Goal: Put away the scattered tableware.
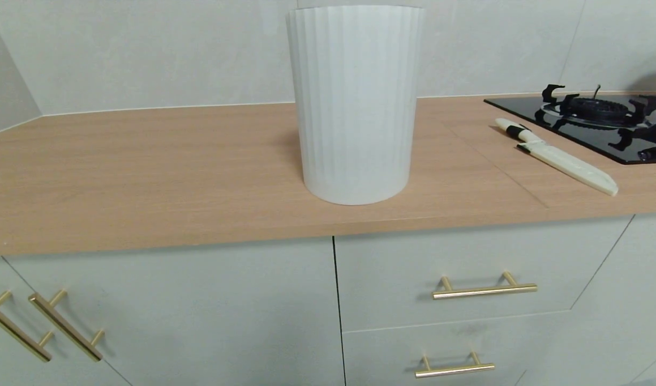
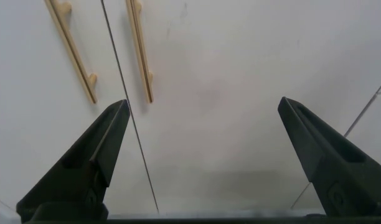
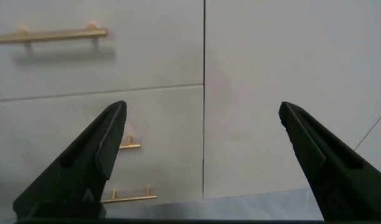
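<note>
A tall white ribbed holder (image 1: 355,107) stands upright on the wooden surface (image 1: 146,171), near its front edge and about midway along it. The knife (image 1: 556,155), white with a black band on its handle, lies flat on the same surface well to the right of the holder. It sits just beside the front-left corner of the black hob (image 1: 590,120), with its handle toward the wall (image 1: 146,53) and its tip toward the front edge. Nothing touches the knife or the holder. Below the surface are pale cabinet doors (image 1: 199,316) on the left and two drawers (image 1: 467,262) on the right, all with brass bar handles (image 1: 483,289). The left end effector (image 2: 203,102) is released, its two dark fingers (image 2: 94,158) spread wide and grasping nothing. It faces the cabinet doors, where two brass handles flank the seam between them. The right end effector (image 3: 202,106) is likewise released and grasping nothing, its fingers (image 3: 91,162) wide apart. It faces the drawer fronts and a plain panel beside them.
</note>
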Tool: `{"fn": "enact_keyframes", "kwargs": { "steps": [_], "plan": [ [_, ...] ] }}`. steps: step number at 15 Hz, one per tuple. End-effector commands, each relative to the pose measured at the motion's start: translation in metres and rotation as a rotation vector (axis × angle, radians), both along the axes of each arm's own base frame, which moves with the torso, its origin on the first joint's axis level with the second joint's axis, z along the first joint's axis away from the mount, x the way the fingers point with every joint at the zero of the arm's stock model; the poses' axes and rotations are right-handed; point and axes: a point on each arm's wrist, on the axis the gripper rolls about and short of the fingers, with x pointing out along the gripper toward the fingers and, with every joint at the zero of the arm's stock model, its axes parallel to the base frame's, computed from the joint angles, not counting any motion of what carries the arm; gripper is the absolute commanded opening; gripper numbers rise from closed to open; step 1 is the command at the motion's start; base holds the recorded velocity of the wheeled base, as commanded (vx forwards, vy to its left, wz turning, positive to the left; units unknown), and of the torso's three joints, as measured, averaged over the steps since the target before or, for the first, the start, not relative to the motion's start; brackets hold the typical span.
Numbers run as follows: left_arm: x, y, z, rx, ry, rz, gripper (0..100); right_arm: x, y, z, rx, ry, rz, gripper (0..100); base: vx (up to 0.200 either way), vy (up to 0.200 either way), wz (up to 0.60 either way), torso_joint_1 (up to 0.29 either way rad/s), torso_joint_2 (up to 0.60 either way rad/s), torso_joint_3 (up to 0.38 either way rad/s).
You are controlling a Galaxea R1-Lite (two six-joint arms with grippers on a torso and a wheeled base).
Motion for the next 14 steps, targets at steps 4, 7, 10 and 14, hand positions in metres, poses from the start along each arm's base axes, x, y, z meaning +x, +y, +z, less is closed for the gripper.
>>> {"fn": "enact_keyframes", "kwargs": {
  "steps": [4, 7, 10, 14],
  "plan": [
    [-0.0001, 0.0000, 0.0006, 0.000, -0.004, 0.001, 100, 0.0001, 0.0000, 0.0001, 0.001, 0.000, 0.000, 100, 0.000, 0.000, 0.00, 0.076, -0.45, -0.349],
    [0.0000, 0.0000, 0.0002, 0.000, -0.003, 0.001, 100, 0.0001, 0.0000, 0.0001, 0.001, 0.000, 0.000, 100, 0.000, 0.000, 0.00, 0.121, -0.48, -0.347],
    [0.0000, 0.0000, 0.0002, 0.000, -0.003, 0.001, 100, 0.0001, 0.0000, 0.0001, 0.001, 0.000, 0.000, 100, 0.000, 0.000, 0.00, 0.139, -0.47, -0.321],
    [0.0000, 0.0000, 0.0002, 0.000, -0.003, 0.001, 100, 0.0001, 0.0000, 0.0001, 0.001, 0.000, 0.001, 100, 0.000, 0.000, 0.00, 0.168, -0.48, -0.315]
  ]
}}
